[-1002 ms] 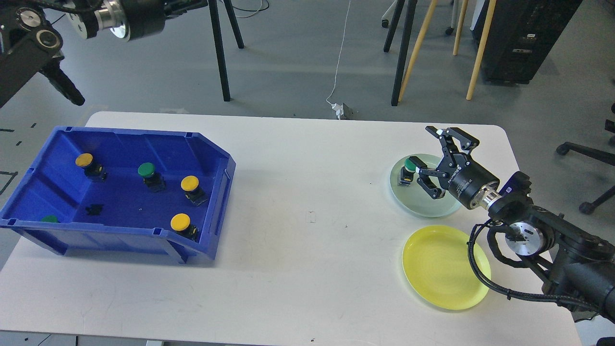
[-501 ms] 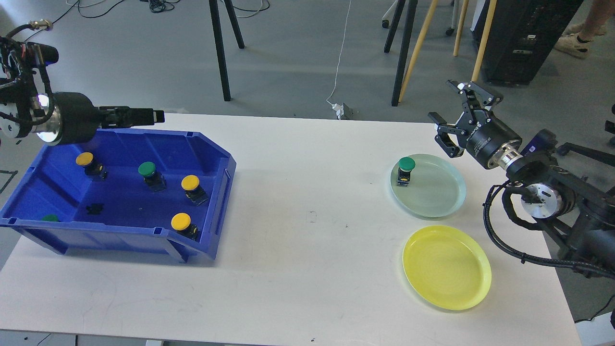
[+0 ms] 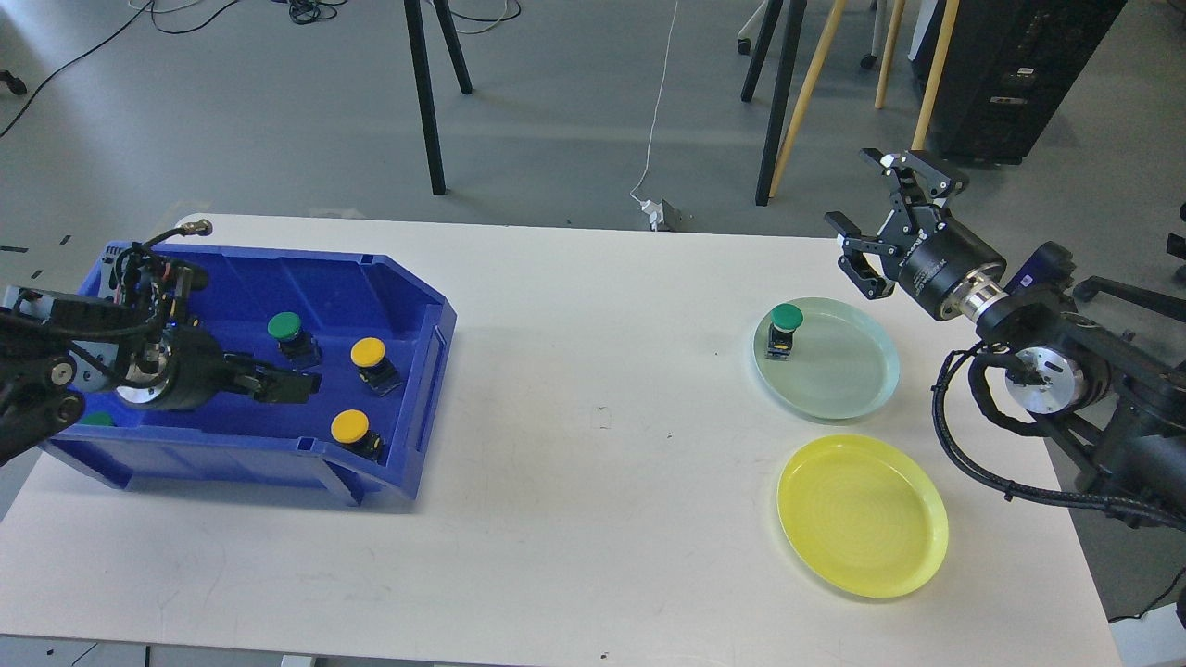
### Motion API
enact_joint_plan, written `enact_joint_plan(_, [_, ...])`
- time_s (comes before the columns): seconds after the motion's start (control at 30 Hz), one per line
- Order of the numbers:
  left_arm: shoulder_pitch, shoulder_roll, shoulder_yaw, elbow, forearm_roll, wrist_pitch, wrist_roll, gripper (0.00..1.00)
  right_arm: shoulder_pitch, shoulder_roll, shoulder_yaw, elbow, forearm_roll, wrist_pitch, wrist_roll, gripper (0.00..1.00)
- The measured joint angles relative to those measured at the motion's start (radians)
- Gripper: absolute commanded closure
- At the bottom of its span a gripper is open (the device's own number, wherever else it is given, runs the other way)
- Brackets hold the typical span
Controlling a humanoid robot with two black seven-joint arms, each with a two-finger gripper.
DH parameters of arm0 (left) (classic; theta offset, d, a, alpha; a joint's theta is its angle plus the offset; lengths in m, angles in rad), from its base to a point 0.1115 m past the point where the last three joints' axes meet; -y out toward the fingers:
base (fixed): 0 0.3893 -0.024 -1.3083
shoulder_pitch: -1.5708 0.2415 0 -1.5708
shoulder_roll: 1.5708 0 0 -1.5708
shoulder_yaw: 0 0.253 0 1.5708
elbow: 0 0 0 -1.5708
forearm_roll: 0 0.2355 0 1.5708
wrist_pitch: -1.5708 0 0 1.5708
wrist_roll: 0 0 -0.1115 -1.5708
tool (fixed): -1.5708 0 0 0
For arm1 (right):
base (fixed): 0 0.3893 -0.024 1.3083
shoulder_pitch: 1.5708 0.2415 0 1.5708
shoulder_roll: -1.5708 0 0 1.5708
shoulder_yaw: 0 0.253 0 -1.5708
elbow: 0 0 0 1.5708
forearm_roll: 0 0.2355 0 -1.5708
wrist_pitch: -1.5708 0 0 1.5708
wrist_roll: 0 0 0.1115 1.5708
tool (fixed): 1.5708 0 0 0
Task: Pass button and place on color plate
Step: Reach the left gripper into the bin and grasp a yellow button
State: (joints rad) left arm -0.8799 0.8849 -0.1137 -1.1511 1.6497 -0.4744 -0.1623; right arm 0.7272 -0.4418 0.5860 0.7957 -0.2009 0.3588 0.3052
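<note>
A blue bin [image 3: 408,408] on the table's left holds a green button [image 3: 284,327], two yellow buttons [image 3: 368,352] [image 3: 349,427] and part of another green one [image 3: 95,419]. My left gripper [image 3: 295,385] is low inside the bin, pointing right, between the green button and the nearer yellow one; its fingers are dark and cannot be told apart. A green button [image 3: 786,318] stands on the pale green plate [image 3: 866,375]. The yellow plate [image 3: 862,514] is empty. My right gripper [image 3: 850,188] is open and empty, raised above and behind the green plate.
Black and wooden stand legs [image 3: 422,93] are on the floor behind the table. A white cable and plug [image 3: 656,211] lie on the floor behind the table. A black cabinet [image 3: 1010,74] stands at the back right.
My left arm has come down from above the bin's back edge into the bin, hiding the far-left yellow button. The right gripper has risen, still open, and moved away from the green plate.
</note>
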Motion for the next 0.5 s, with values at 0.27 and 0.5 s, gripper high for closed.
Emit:
enact_joint_plan(0.27, [-0.009,-0.065,-0.001,0.001,0.042,0.001,0.014,0.03,0.0,0.0,-0.003,0.0,0.0,-0.001,-0.001,0.22])
enact_joint_plan(0.5, [-0.016,-0.109,-0.004,0.05,0.043,0.0,0.017,0.03,-0.004,-0.002,-0.005,0.0,0.0,-0.003,-0.002,0.22])
